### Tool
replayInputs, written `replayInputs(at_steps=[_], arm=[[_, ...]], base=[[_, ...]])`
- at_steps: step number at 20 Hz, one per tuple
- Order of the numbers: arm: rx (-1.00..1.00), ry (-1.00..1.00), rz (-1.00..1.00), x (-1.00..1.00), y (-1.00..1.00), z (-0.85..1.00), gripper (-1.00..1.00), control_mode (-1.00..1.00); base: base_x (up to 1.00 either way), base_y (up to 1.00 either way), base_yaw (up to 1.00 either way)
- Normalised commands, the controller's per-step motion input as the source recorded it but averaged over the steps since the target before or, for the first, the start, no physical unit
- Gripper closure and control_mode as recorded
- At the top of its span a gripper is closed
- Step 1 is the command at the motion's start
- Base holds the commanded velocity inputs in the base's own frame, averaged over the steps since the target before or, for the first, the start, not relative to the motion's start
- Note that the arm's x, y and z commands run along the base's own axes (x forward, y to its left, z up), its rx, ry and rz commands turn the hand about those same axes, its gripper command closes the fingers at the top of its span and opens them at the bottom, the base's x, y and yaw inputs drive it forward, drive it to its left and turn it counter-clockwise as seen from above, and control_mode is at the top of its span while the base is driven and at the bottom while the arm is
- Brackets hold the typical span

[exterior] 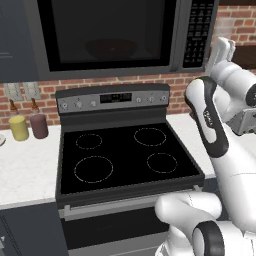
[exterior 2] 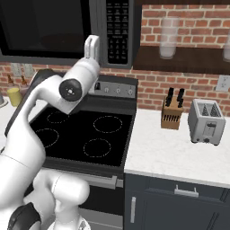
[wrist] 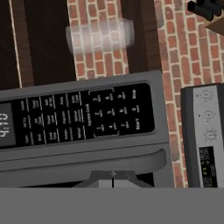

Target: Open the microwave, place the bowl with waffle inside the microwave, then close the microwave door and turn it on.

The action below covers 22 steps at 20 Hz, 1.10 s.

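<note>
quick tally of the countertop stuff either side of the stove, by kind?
Condiment bottles: 2, yellow bottle and maroon bottle, left of the stove
Knife block: 1, right of the stove
Toaster: 1, right of the knife block
Total: 4

A black-topped stove [exterior: 127,155] sits between white counters [exterior 2: 179,155]; a yellow condiment bottle beside a maroon one [exterior: 39,125] at left, a wooden knife block [exterior 2: 172,113] near a silver toaster [exterior 2: 206,121] at right
</note>
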Motion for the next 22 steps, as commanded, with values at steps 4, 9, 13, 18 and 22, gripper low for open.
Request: replayInputs(at_steps=[4, 9, 13, 18, 22], arm=[[0.07, 0.00, 0.16, 0.00, -0.16, -0.04, 1.00, -1.00], [0.03, 0.00, 0.08, 0.07, 0.00, -0.05, 1.00, -1.00], [0.00, 0.00, 0.02, 0.18, 0.06, -0.11, 1.00, -1.00], [0.00, 0.00, 0.00, 0.23, 0.12, -0.03, 1.00, -1.00], [0.00, 0.00, 0.00, 0.24, 0.08, -0.07, 1.00, -1.00]], base=[[0.00, 0.00, 0.00], [0.00, 0.00, 0.00], [0.00, 0.00, 0.00], [0.00, 0.00, 0.00], [0.00, 0.00, 0.00]])
